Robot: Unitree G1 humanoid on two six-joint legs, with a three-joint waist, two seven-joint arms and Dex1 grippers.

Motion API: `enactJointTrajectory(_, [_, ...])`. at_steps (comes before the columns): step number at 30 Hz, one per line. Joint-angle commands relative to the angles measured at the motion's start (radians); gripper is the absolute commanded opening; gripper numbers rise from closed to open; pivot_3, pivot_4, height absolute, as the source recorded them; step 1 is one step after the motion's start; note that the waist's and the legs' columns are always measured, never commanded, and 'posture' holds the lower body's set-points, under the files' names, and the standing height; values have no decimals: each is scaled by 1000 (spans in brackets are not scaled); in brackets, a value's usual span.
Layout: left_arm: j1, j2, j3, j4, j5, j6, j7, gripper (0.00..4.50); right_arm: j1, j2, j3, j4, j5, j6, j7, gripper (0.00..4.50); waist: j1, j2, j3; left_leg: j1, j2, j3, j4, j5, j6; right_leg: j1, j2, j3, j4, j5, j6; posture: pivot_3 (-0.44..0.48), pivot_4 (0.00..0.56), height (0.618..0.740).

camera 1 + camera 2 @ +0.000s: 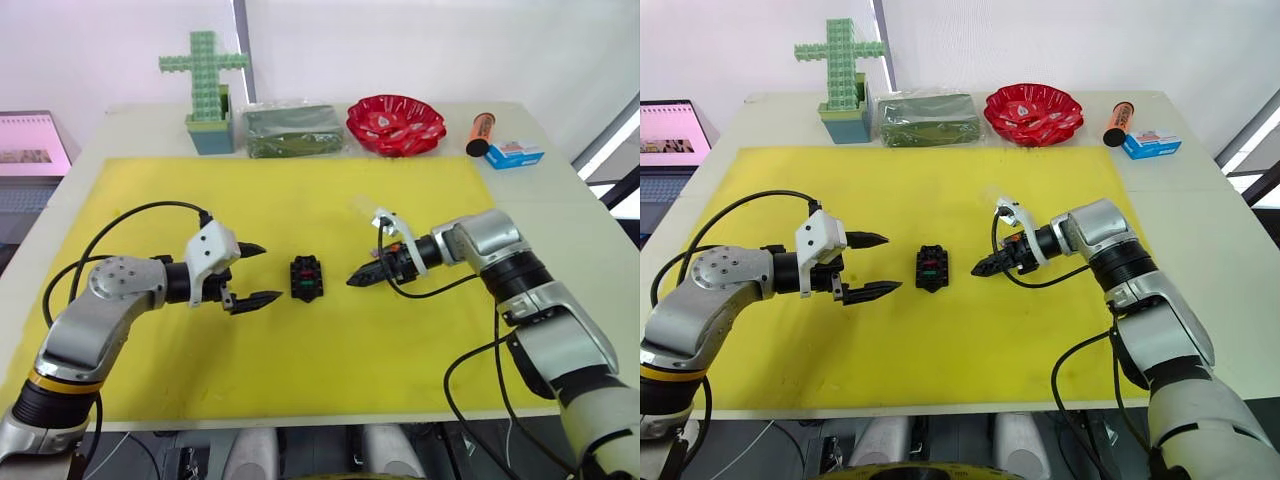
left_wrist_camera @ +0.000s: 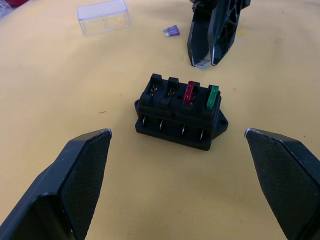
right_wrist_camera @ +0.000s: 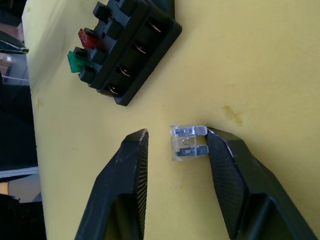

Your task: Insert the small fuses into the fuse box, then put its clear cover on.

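The black fuse box (image 1: 306,278) sits mid-mat on the yellow mat (image 1: 330,350), with a red fuse (image 2: 190,92) and a green fuse (image 2: 213,96) standing in the two slots at one end. My left gripper (image 1: 268,271) is open just left of the box, which lies ahead of its spread fingers. On the right, my right gripper (image 3: 176,136) is closing, low over the mat. A pale grey fuse (image 3: 187,142) lies flat between its fingers, touching one of them. A purple fuse (image 2: 171,31) and the clear cover (image 2: 103,16) rest on the mat beyond the box.
Along the table's back edge stand a green block cross (image 1: 204,80), a clear bag of green stuff (image 1: 293,130), a red bowl (image 1: 395,122), an orange tube (image 1: 481,133) and a blue-white carton (image 1: 513,153). A laptop (image 1: 35,145) sits off the table's left.
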Motion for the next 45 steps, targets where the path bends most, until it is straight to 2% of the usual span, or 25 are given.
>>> enactJointTrajectory(1, [-6,-5,1,-23,3,-22,4,4500,-12,6,9,10,-28,-9,9,2059,0,0,0,0,0,0,0,0,0,0,0,0,0,0,0,0,150,740])
enactJointTrajectory(4, [-8,-10,-3,-21,6,-25,7,4500,-13,8,8,14,-37,-15,16,2059,0,0,0,0,0,0,0,0,0,0,0,0,0,0,0,0,150,740])
enactJointTrajectory(7, [-8,-14,-4,-18,11,-29,8,4500,-15,10,2,19,-46,-17,20,1503,0,0,0,0,0,0,0,0,0,0,0,0,0,0,0,0,150,740])
enactJointTrajectory(9, [-10,-16,-5,-16,14,-32,8,4500,-16,11,0,23,-53,-22,23,836,0,0,0,0,0,0,0,0,0,0,0,0,0,0,0,0,150,740])
enactJointTrajectory(17, [-16,-23,-6,-6,24,-40,7,4500,-18,13,-5,37,-73,-45,30,836,0,0,0,0,0,0,0,0,0,0,0,0,0,0,0,0,150,740])
enactJointTrajectory(21, [-16,-22,-2,-2,27,-42,5,4500,-19,15,-8,38,-78,-52,34,275,0,0,0,0,0,0,0,0,0,0,0,0,0,0,0,0,150,740])
enactJointTrajectory(36, [-22,-23,-3,7,29,-47,4,4500,-1,-3,-52,-18,-49,21,25,269,1,0,0,0,0,0,0,0,0,0,0,0,0,0,0,0,150,740])
enactJointTrajectory(42, [-13,-27,-4,6,30,-51,6,4500,20,-24,-92,-111,-12,103,3,269,0,0,0,0,0,0,0,0,0,0,0,0,0,0,0,0,150,740])
enactJointTrajectory(45, [-4,-25,-2,0,28,-53,5,4500,36,-41,-145,-200,23,197,-55,269,1,0,0,0,0,0,0,0,0,0,0,0,0,0,0,0,150,740])
